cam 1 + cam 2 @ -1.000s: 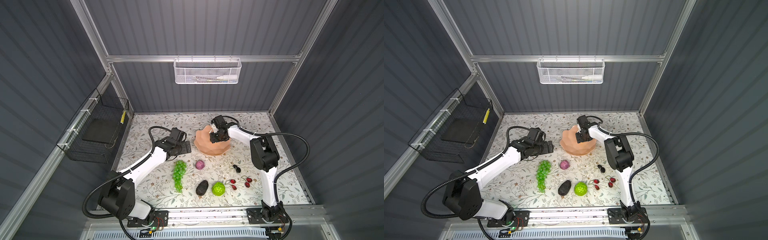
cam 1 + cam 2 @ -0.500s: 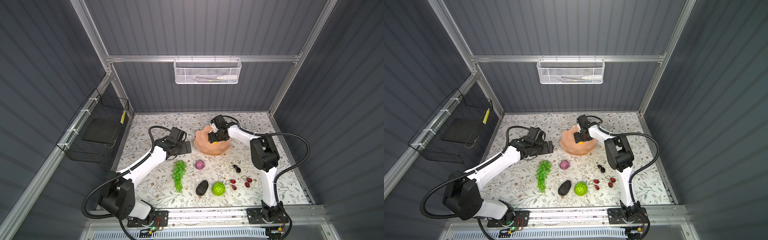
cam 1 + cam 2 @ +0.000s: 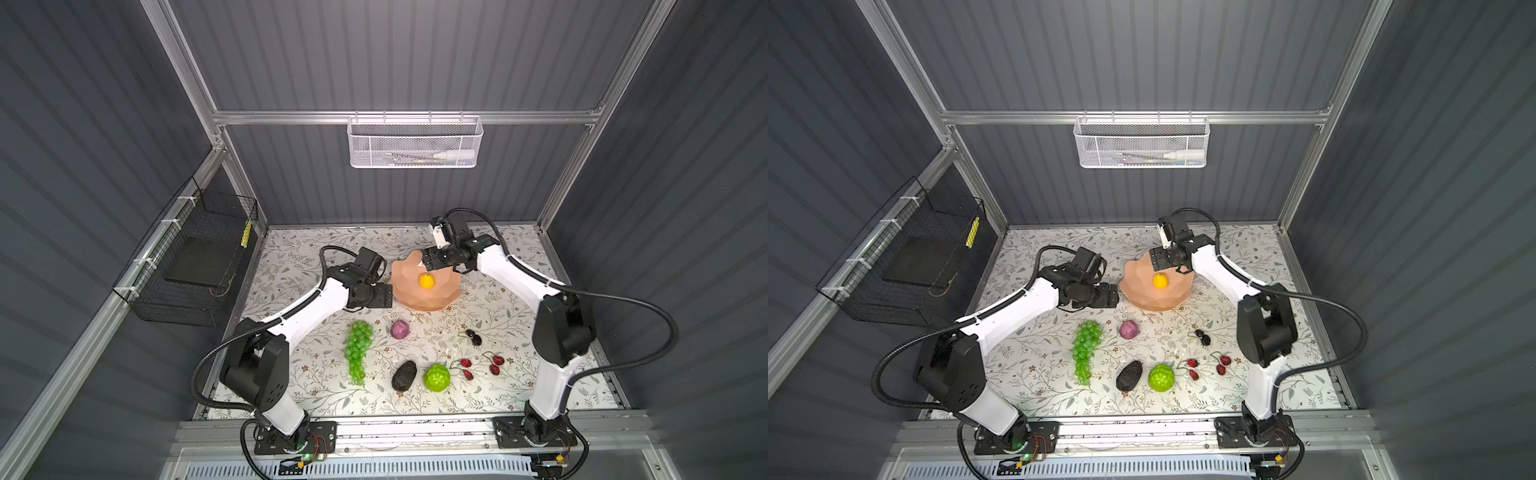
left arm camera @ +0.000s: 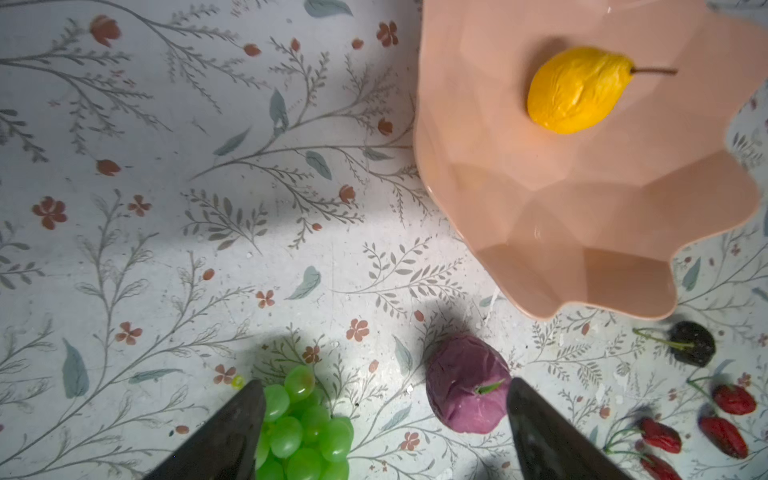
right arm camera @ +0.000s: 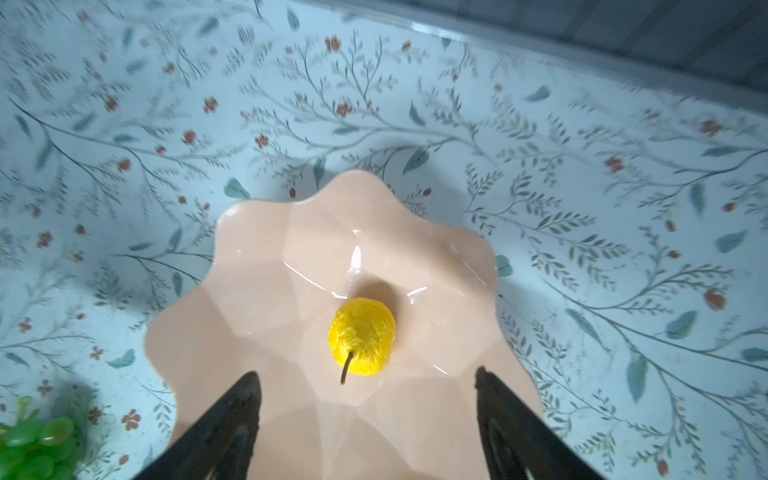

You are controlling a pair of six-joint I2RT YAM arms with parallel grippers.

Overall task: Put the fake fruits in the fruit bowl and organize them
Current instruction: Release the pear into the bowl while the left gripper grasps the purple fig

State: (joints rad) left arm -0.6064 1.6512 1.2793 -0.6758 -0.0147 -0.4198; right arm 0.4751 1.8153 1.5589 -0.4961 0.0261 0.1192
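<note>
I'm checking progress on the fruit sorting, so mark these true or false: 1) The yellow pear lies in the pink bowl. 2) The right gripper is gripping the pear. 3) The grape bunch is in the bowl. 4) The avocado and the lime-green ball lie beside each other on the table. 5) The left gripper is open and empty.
1) True: the yellow pear lies inside the fruit bowl.
2) False: the right gripper is open, and the pear lies free in the bowl.
3) False: the grape bunch lies on the table, near the purple fruit.
4) True: the avocado lies next to the lime-green ball.
5) True: the left gripper is open and holds nothing.
</note>
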